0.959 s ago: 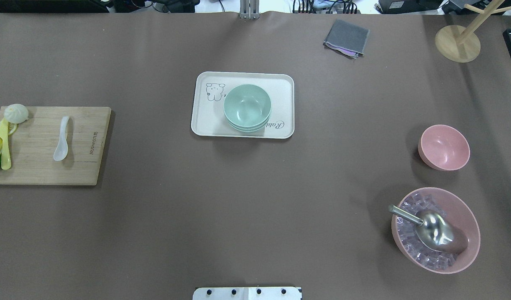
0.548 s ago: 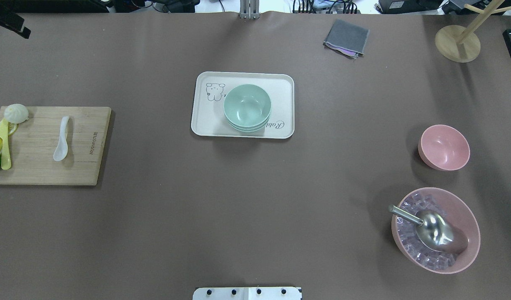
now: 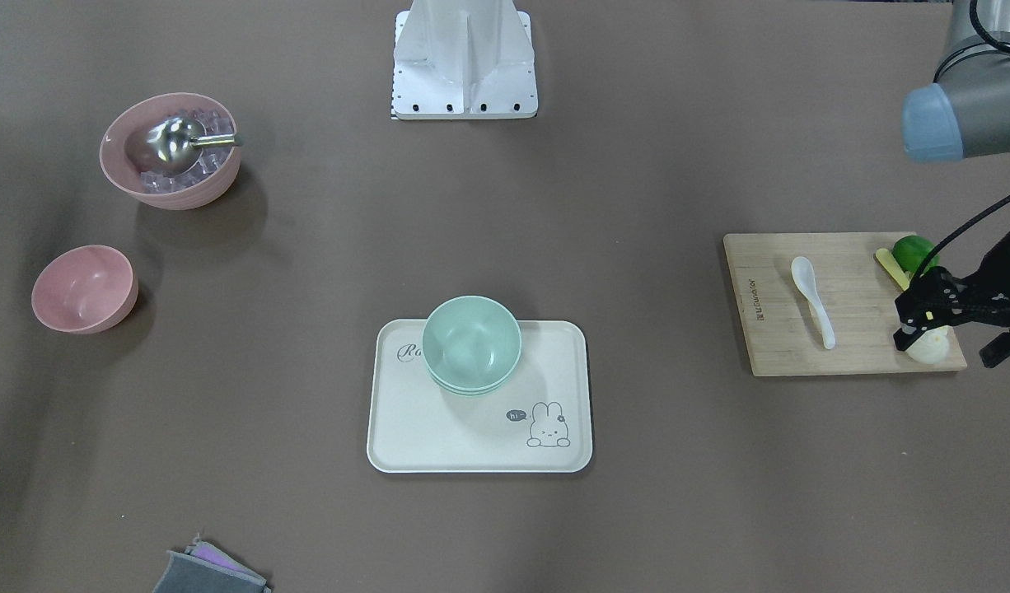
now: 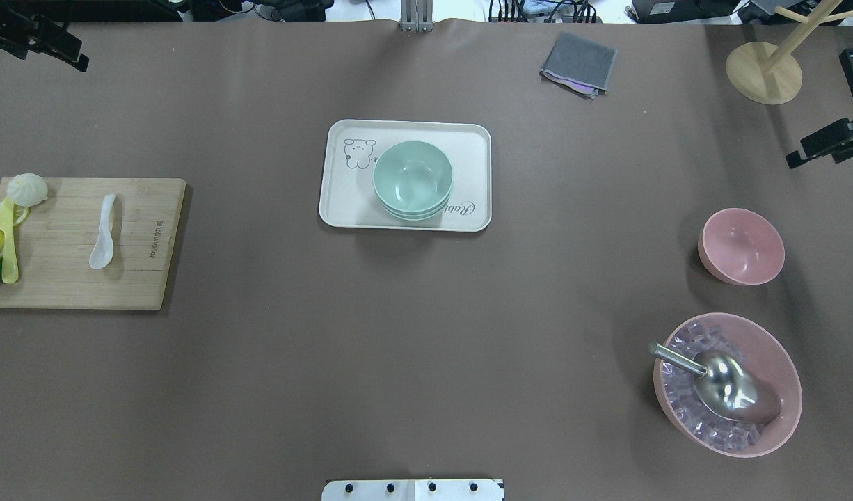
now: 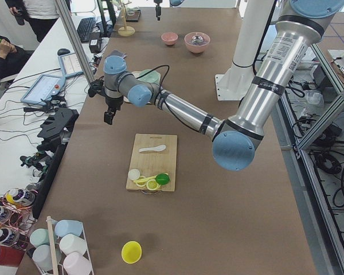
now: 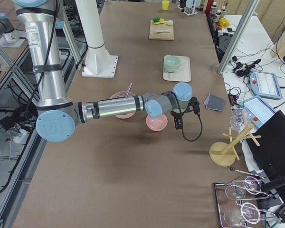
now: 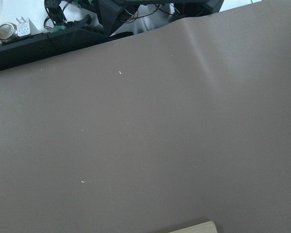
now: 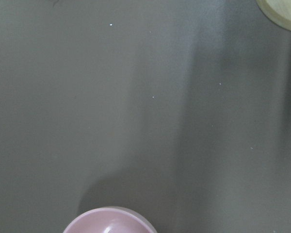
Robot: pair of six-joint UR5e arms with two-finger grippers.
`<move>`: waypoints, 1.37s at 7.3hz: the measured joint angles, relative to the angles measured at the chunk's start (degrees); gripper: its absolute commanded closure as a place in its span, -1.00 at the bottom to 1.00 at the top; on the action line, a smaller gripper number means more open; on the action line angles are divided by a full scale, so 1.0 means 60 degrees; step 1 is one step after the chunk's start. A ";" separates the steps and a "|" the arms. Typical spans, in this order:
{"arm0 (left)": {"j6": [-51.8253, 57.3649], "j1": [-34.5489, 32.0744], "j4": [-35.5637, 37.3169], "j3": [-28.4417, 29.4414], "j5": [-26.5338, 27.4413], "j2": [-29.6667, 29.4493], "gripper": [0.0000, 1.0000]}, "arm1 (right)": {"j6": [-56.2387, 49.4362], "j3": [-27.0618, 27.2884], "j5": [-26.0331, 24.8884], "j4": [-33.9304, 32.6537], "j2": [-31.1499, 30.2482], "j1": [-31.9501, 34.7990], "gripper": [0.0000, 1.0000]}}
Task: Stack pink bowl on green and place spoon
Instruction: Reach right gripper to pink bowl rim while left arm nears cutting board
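Pink bowl (image 4: 741, 246) — right gripper (image 4: 799, 156) aloft nearby

glossy spoon (image 4: 103, 232) on matt wooden board (image 4: 138, 278).

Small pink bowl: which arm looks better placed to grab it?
Probably the right. The right gripper hangs near the small pink bowl, on its side; the left gripper is far across, by the cutting board.

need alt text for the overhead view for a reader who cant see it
Stacked green bowls sit on a cream tray at centre. A pink bowl stands at right, and a white spoon lies on a cutting board at left. The left gripper and right gripper show at the view's edges, touching nothing.
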 measured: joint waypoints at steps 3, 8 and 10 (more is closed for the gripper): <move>-0.1026 0.0017 -0.0746 0.0130 0.0205 0.0135 -0.96 | 0.1887 -0.0898 -0.0072 0.3098 -0.0752 -0.0823 -1.00; -0.1055 0.0018 -0.0937 0.0249 0.0238 0.0174 -0.96 | 0.2781 -0.1099 -0.0190 0.4348 -0.1330 -0.1592 1.00; -0.1052 0.0022 -0.0949 0.0315 0.0220 0.0175 -0.96 | 0.2780 -0.1158 -0.0194 0.4341 -0.1321 -0.1600 1.00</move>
